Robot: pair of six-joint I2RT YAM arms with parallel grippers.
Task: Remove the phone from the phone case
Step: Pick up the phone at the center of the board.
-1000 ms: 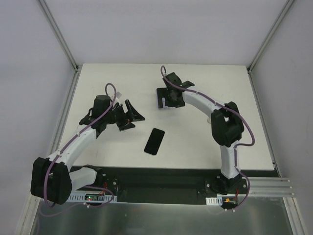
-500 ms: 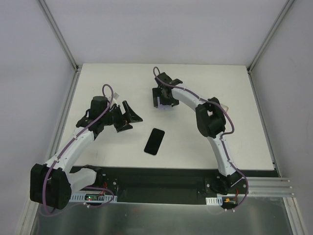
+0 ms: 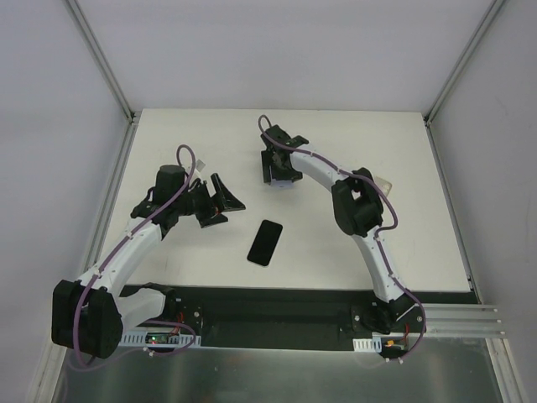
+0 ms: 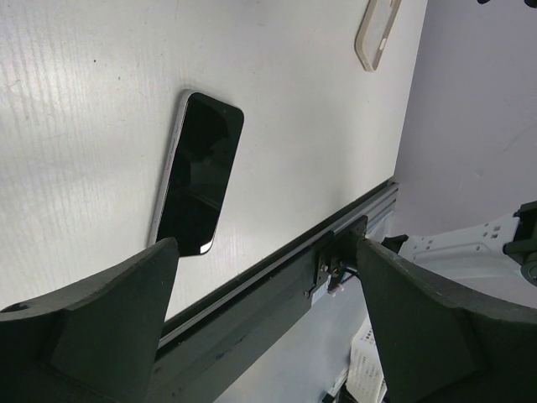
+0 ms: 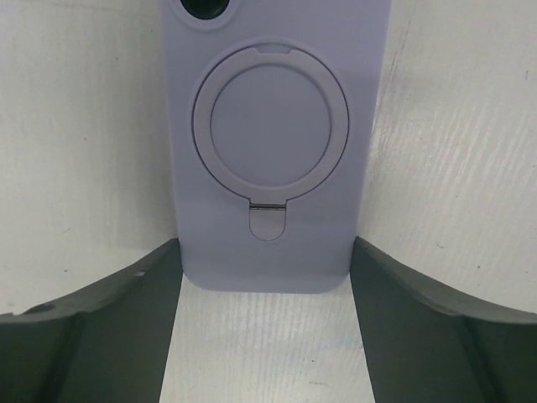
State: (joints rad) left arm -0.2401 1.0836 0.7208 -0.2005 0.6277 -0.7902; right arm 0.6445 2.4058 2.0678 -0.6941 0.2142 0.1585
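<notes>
White panel walls (image 3: 268, 50) and slanted metal posts (image 3: 101, 59) enclose a matte white table (image 3: 419, 235), bordered along its near edge by a black rail (image 3: 277, 302). The left arm (image 3: 134, 243) and right arm (image 3: 369, 218) reach inward from that rail. The left gripper (image 3: 228, 204) hangs released above the surface, its two dark fingers (image 4: 92, 311) spread wide with nothing between them. The phone (image 3: 265, 242), bare and screen up, lies flat just ahead of that gripper and clear of it. The lavender phone case (image 3: 274, 175) lies back side up beneath the right gripper (image 3: 279, 168). Its near end sits between the fingers (image 5: 92, 302), which press on both edges and grip it. A round folding ring (image 5: 270, 126) lies flat on the case's back. A second, pale case (image 4: 377, 34) rests well beyond the phone from the left gripper.
</notes>
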